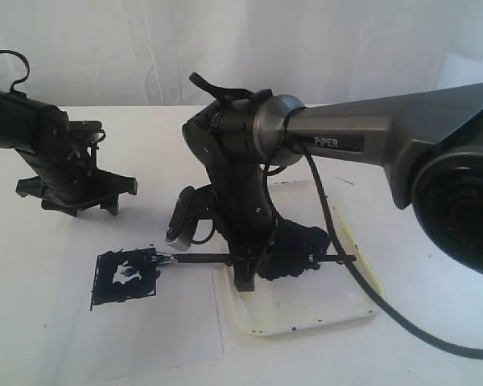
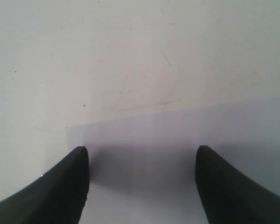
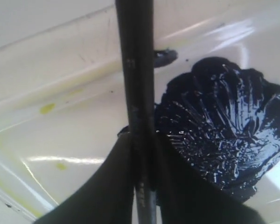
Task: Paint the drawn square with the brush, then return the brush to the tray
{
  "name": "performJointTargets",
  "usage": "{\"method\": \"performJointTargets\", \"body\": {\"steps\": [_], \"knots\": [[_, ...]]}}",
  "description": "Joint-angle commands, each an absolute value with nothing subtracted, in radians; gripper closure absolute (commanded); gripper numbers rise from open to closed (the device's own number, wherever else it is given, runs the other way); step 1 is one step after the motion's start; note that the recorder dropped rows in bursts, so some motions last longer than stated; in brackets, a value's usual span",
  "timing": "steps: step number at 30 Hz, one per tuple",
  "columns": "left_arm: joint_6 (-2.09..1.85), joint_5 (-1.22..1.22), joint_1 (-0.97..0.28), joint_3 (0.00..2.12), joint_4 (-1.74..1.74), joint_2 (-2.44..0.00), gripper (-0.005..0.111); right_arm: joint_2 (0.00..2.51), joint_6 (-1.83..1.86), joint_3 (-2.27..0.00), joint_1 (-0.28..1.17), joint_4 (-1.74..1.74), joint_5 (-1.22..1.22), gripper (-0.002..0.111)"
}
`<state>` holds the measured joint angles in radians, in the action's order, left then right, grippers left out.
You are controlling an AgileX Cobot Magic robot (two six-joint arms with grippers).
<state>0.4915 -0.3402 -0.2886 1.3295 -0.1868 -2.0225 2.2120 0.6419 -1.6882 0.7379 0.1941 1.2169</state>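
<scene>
Status: painting phase looked nearly complete; return phase not yet done. Drawn square (image 1: 126, 276) on the paper sheet (image 1: 153, 346) was filled blue-black over most of its area, w/ a few white gaps near the centre. Brush (image 1: 306, 259) sat approx. horizontal, bristle end at the square's edge nearest the tray (image 1: 306, 318) (contact not confirmable). Its handle crossed the tray rim beside the paper and passed over the paint blob (image 1: 294, 249).

R gripper (image 1: 243, 277) was clamped on the handle approx. mid-length. R wrist view showed both fingers (image 3: 102, 196) pressed against the handle, above the tray floor. L gripper (image 1: 76, 195) was spread wide, holding nothing, well apart from the brush, positioned over the paper's edge per L wrist view.

Steps left, by estimate: optional touch-up of white gaps; lay brush down on tray; release grip.
</scene>
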Motion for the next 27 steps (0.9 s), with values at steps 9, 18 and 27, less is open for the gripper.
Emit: {"method": "performJointTargets", "body": {"steps": [9, 18, 27], "knots": [[0.494, -0.387, -0.291, 1.321, -0.196, -2.036, 0.038, 2.211, 0.785, -1.685, 0.778, 0.130, 1.221, 0.108], [0.494, -0.385, -0.291, 1.321, -0.196, -2.036, 0.038, 2.211, 0.714, -1.685, 0.790, 0.185, 1.221, 0.108], [0.494, -0.385, -0.291, 1.321, -0.196, -2.036, 0.038, 2.211, 0.575, -1.685, 0.787, 0.294, 1.221, 0.108]]}}
